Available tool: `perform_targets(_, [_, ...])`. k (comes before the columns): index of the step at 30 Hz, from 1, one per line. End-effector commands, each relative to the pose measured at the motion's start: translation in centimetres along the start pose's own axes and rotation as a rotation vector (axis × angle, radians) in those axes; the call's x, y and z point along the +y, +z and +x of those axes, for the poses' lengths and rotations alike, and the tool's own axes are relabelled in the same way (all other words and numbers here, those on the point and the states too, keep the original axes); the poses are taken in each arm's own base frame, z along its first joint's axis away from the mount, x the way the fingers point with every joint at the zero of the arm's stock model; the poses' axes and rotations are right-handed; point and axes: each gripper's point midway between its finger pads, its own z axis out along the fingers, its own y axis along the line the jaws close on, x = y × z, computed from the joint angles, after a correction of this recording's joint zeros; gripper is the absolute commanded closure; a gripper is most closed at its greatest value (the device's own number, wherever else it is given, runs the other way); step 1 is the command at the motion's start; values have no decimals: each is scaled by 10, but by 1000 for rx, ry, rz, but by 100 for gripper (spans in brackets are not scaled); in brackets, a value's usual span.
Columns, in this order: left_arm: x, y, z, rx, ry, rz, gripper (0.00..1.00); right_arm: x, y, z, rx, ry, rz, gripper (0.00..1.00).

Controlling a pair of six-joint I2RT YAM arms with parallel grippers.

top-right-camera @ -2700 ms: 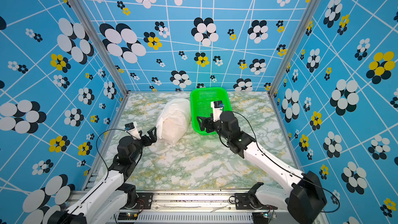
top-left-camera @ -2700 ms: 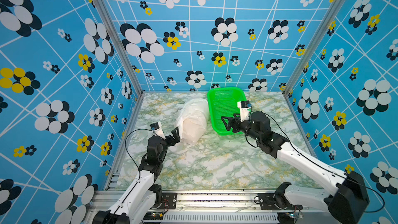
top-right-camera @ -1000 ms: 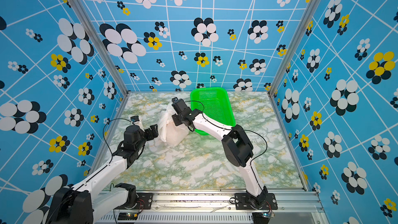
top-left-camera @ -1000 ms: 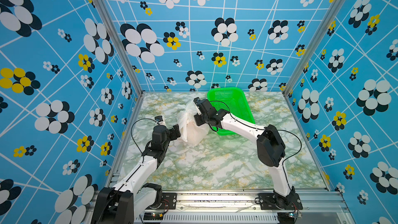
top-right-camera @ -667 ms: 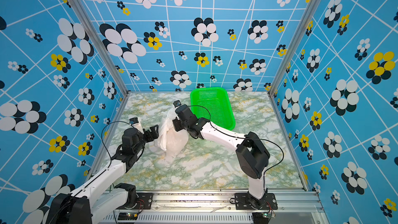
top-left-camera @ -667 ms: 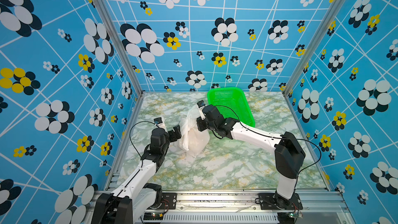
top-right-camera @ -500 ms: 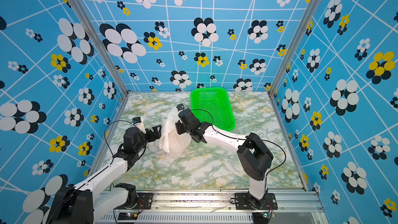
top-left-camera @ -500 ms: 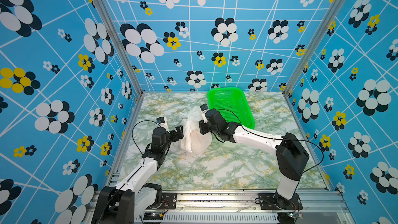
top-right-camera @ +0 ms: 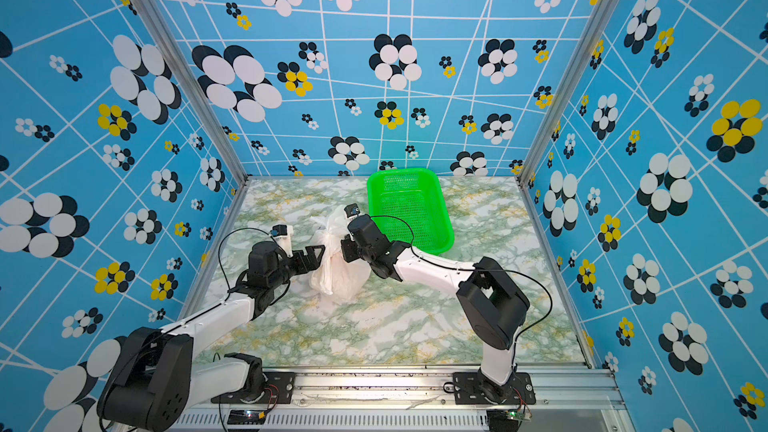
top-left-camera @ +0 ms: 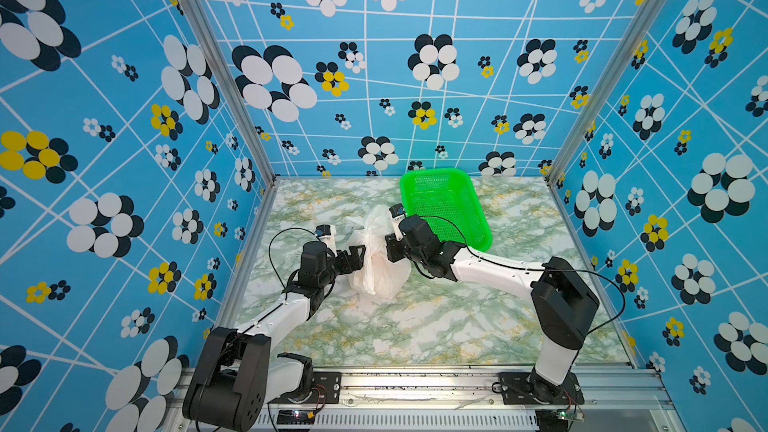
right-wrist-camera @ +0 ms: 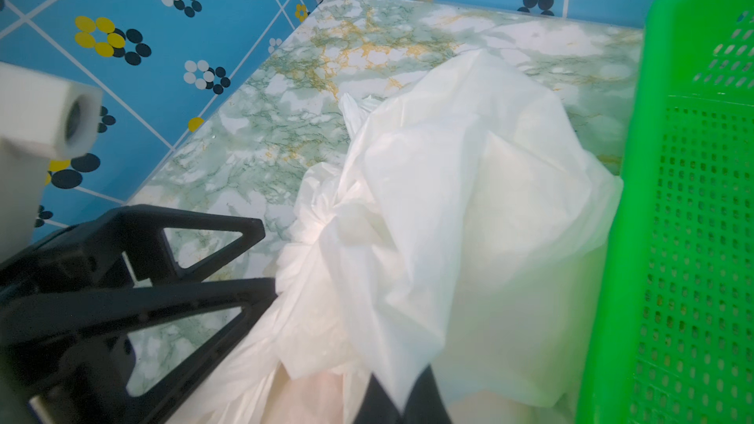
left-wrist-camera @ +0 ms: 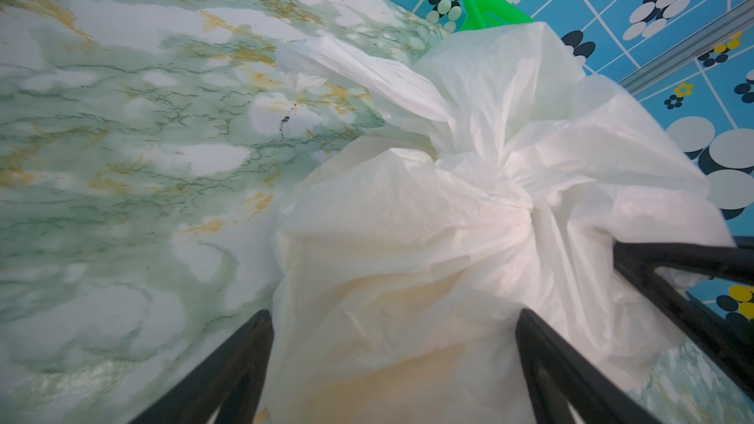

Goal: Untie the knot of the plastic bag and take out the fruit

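A table (top-left-camera: 419,326) with a green, white and yellow marble pattern is carrying two things. A white bag (top-left-camera: 380,274) is standing on it a little left of the middle, bulging at the base and gathering narrow toward the top. A green basket (top-left-camera: 446,201) is lying flat at the back, just beside the bag on its right, its mesh floor showing.

1. The desk (top-left-camera: 415,326) has a marble-look top, green and white with yellow veins.
2. Blue walls (top-left-camera: 395,76) rise on three sides of the desk, crossed by white lines, dotted with black, white and yellow flowers.
3. Metal posts (top-left-camera: 219,68) stand at the desk's far corners.
4. A metal rail (top-left-camera: 415,382) runs along its near edge.
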Motion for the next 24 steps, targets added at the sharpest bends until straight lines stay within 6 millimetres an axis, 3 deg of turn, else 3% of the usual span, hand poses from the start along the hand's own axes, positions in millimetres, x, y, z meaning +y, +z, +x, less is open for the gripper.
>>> perform_targets(1, [-17, -10, -19, -78, -16, 54, 6, 0, -8, -9, -37, 15, -9, 100])
perform_targets(8, [-35, -16, -17, -67, -9, 108, 5, 5, -11, -9, -49, 22, -41, 100])
perform_targets(11, [-30, -11, -15, -64, -10, 83, 6, 5, -13, -9, -53, 23, -45, 100])
perform_targets(14, [-23, -5, -13, -49, -19, 51, 13, 6, -14, -9, -55, 23, -51, 100])
perform_targets(18, [-28, 5, -10, -23, -42, 91, 29, 8, -16, -8, -60, 26, -61, 100])
perform_targets(23, [-35, 13, -9, -4, -58, 133, 33, 8, -13, -6, -54, 28, -66, 100])
perform_targets(24, [-35, 13, -9, -4, -59, 136, 38, 9, -13, -6, -54, 29, -67, 100])
